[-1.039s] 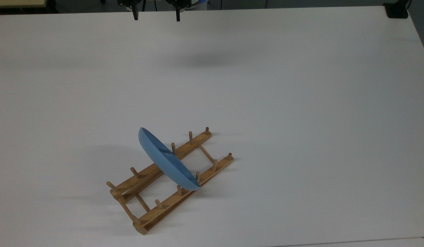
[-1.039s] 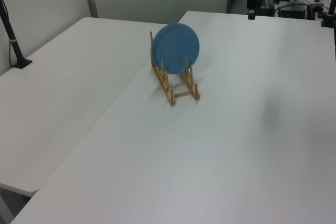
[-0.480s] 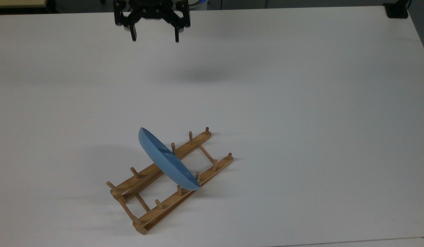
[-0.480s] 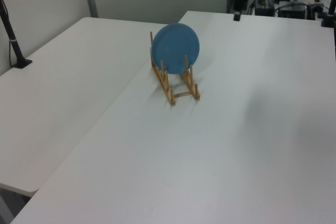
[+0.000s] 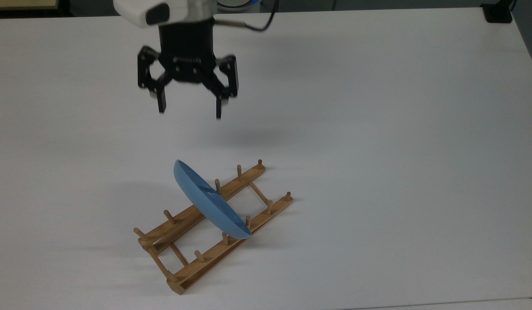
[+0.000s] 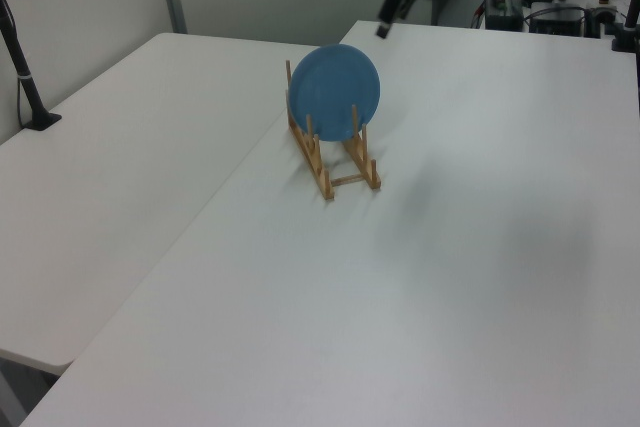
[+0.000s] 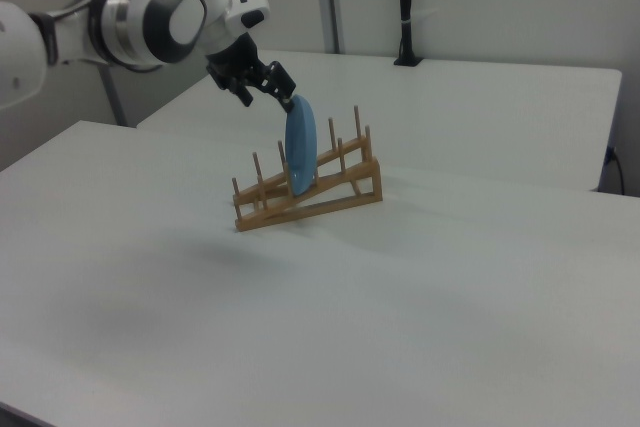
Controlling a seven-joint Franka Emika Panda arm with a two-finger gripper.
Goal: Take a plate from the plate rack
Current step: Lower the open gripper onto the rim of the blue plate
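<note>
One plate [image 5: 210,202] (unlabelled), racked, tool [image 5: 189,110] agape

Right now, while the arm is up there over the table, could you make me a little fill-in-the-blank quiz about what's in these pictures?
1. The plate standing on edge in the wooden rack is ____ in colour.
2. The gripper hangs above the table with its fingers ____.
3. The plate rack is made of ____.
4. The number of plates in the rack is ____.

Missing words: blue; open; wood; one
</note>
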